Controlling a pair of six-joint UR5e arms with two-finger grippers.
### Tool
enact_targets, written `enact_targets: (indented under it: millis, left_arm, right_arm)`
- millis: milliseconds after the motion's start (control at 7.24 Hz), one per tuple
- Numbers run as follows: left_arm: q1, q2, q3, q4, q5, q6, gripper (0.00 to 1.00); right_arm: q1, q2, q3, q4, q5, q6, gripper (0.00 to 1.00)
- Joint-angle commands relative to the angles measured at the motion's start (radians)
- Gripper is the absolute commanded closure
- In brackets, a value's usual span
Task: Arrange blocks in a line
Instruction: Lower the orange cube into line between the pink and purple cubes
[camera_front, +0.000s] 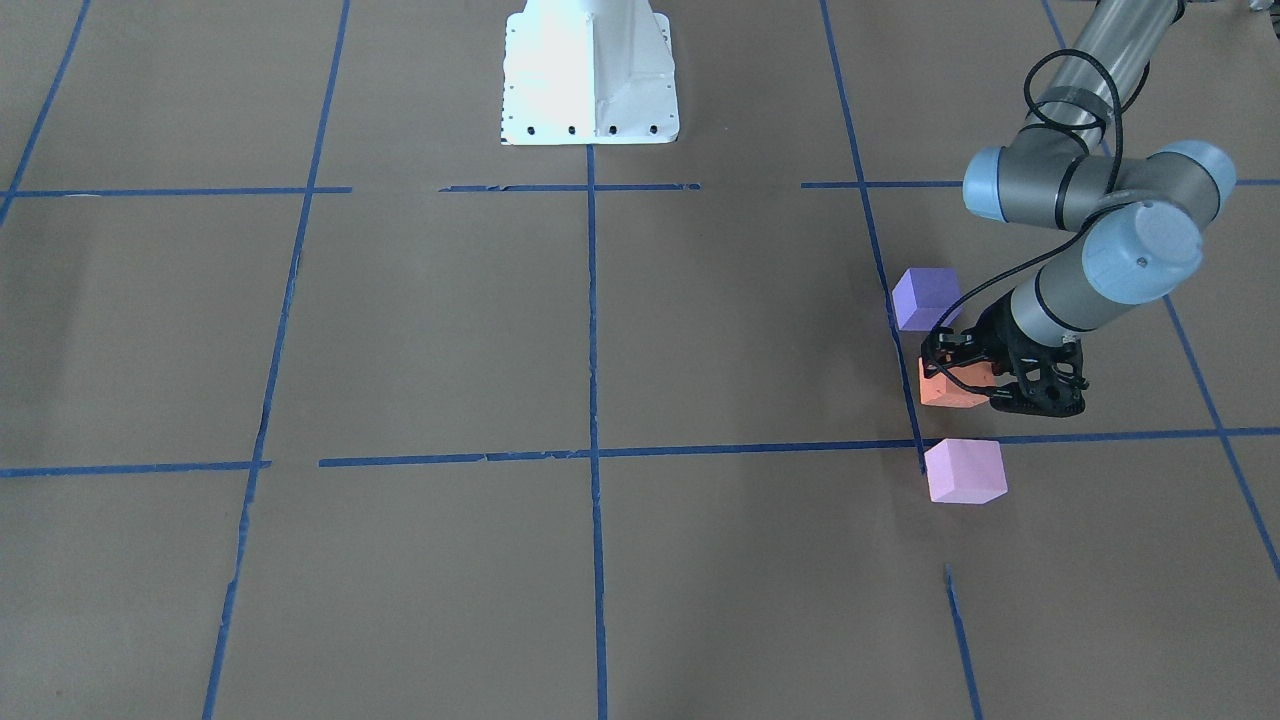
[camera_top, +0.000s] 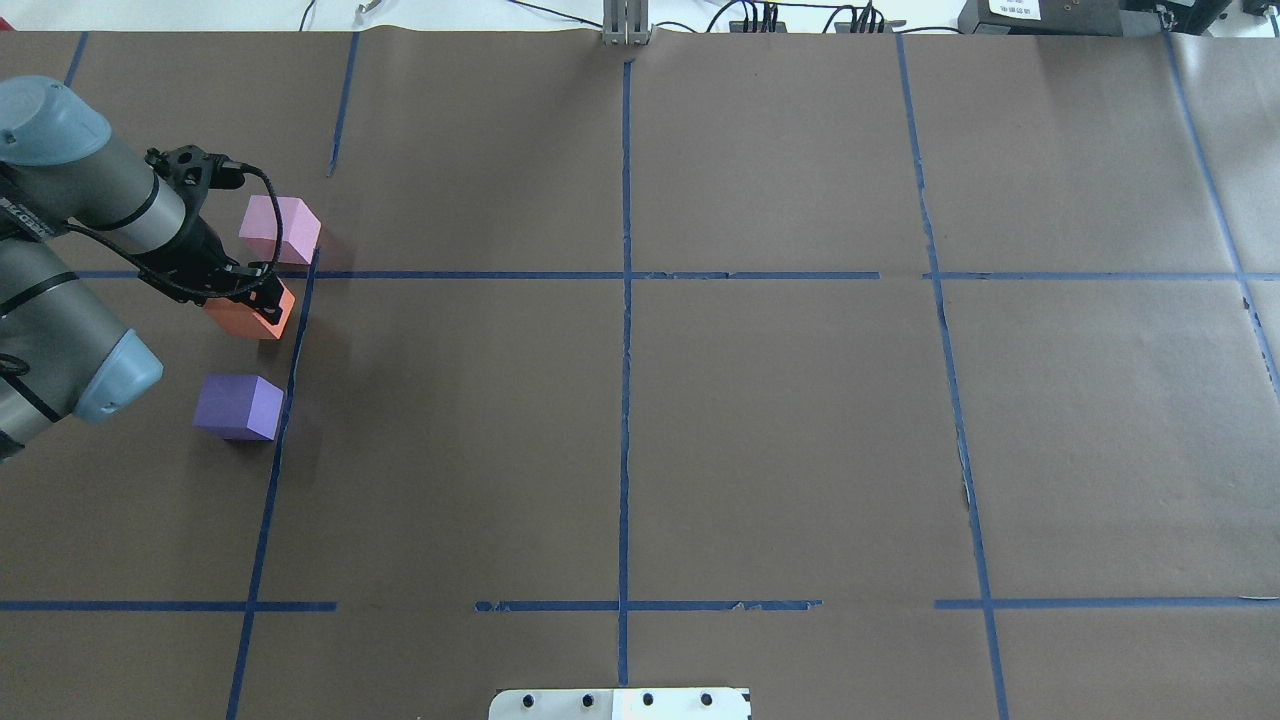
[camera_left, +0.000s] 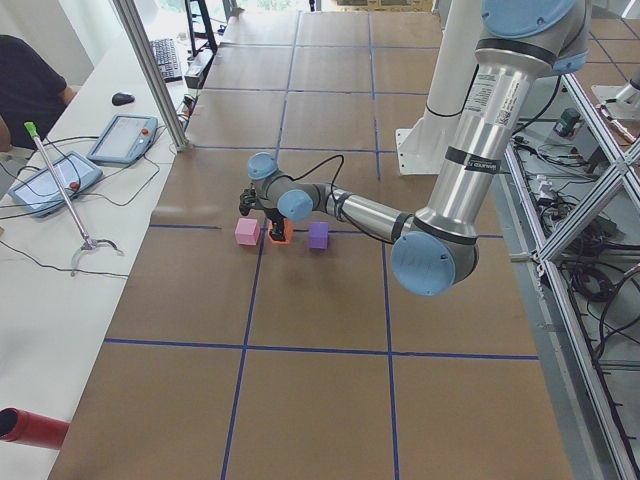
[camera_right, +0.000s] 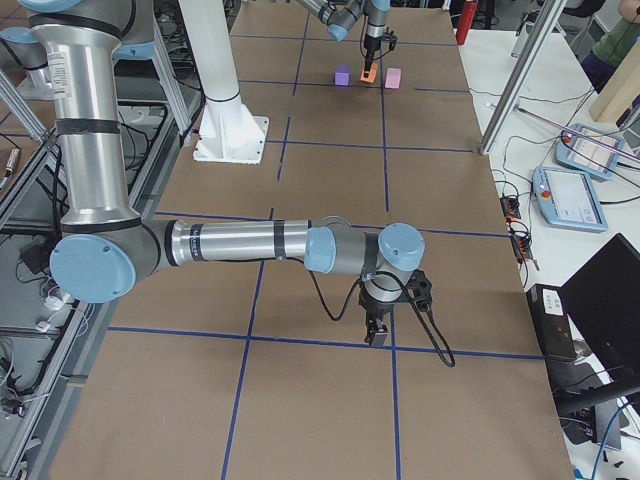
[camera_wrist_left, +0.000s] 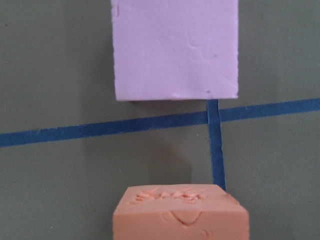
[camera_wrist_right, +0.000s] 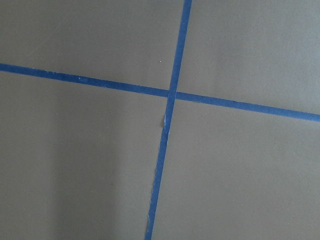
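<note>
The three blocks stand in a row along a blue tape line on the robot's left side. The blue-violet block (camera_front: 925, 297) is nearest the robot, the orange block (camera_front: 950, 392) in the middle, the pink-lilac block (camera_front: 964, 470) farthest. My left gripper (camera_front: 975, 378) is down over the orange block (camera_top: 245, 318), its fingers closed on the block's sides. The left wrist view shows the orange block (camera_wrist_left: 180, 215) close below and the pink-lilac block (camera_wrist_left: 175, 50) beyond it. My right gripper (camera_right: 378, 335) points down at the table far from the blocks; I cannot tell whether it is open.
The white robot base (camera_front: 590, 75) stands at the table's middle edge. Blue tape lines (camera_top: 625, 350) divide the brown table into squares. A person (camera_left: 25, 85) and tablets (camera_left: 122, 137) are at a side bench beyond the table.
</note>
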Motion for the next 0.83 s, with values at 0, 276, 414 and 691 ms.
enact_targets:
  millis: [0, 276, 414, 691]
  left_arm:
    - [0.0, -0.002, 0.009, -0.014, 0.001, -0.007, 0.73]
    - [0.0, -0.002, 0.013, -0.033, 0.001, -0.047, 0.73]
    - [0.0, -0.002, 0.013, -0.033, 0.003, -0.049, 0.73]
    - [0.002, 0.0, 0.013, -0.033, 0.006, -0.05, 0.73]
  right_arm:
    - [0.0, 0.0, 0.0, 0.0, 0.0, 0.0, 0.0]
    - [0.0, 0.0, 0.0, 0.0, 0.0, 0.0, 0.0]
    - [0.0, 0.0, 0.0, 0.0, 0.0, 0.0, 0.0]
    - [0.0, 0.0, 0.0, 0.0, 0.0, 0.0, 0.0]
